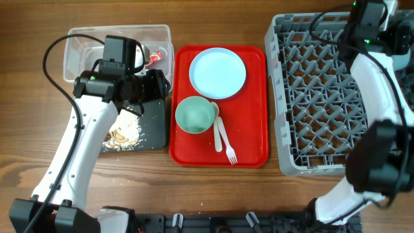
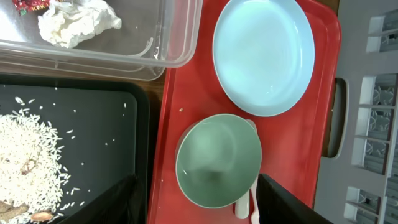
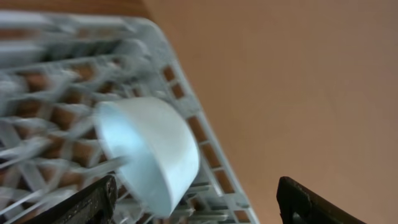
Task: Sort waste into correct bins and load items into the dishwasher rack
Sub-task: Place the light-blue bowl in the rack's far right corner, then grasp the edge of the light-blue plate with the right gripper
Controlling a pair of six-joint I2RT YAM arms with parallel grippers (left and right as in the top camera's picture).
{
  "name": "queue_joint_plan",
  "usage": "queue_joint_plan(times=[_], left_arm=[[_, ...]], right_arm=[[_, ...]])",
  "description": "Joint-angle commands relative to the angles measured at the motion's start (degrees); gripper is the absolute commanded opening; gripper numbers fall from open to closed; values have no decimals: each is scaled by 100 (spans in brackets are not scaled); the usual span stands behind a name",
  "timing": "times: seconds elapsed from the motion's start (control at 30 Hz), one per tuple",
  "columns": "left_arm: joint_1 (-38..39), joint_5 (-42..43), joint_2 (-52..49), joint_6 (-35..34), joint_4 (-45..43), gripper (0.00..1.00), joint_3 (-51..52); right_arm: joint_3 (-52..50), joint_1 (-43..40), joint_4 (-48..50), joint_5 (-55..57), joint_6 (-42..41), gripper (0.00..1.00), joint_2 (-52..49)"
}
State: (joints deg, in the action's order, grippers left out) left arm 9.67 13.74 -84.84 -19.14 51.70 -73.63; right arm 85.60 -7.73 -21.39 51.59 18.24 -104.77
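Blue bowl propped edgewise in rack — right gripper released; left gripper part open beside green bowl, likely next.

The bench is of warm brown wood, with darker grain lines that run from left to right. The light on it is soft and even.
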Motion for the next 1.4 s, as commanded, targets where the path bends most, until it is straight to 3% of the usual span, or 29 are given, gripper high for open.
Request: queue_joint_plan(times=[0.0, 0.2, 0.3, 0.53, 0.73, 1.07, 1.37], left_arm=[[-15, -35, 68, 72, 4, 60, -31], [-15, -35, 68, 72, 20, 60, -31], [-15, -74, 68, 72, 70, 61, -31], [-15, -446, 68, 70, 350, 63, -31], [-15, -444, 68, 70, 367, 63, -31], [-15, -444, 68, 72, 365, 64, -31], [-15, -442, 68, 70, 365, 64, -31]], right_arm=[[17, 297, -564, -1711, -518, 83, 566], [15, 1025, -1429, -5831, -1010, 83, 975], [15, 1510, -1434, -6719, -1746, 82, 859], [15, 2527, -1495, -5882, -2822, 81, 155], [15, 2881, -1661, -4933, -4247, 70, -704], [15, 2894, -1722, -4913, -4999, 45, -1565], [35, 2876, -1676, -5121, -5143, 7, -1812]])
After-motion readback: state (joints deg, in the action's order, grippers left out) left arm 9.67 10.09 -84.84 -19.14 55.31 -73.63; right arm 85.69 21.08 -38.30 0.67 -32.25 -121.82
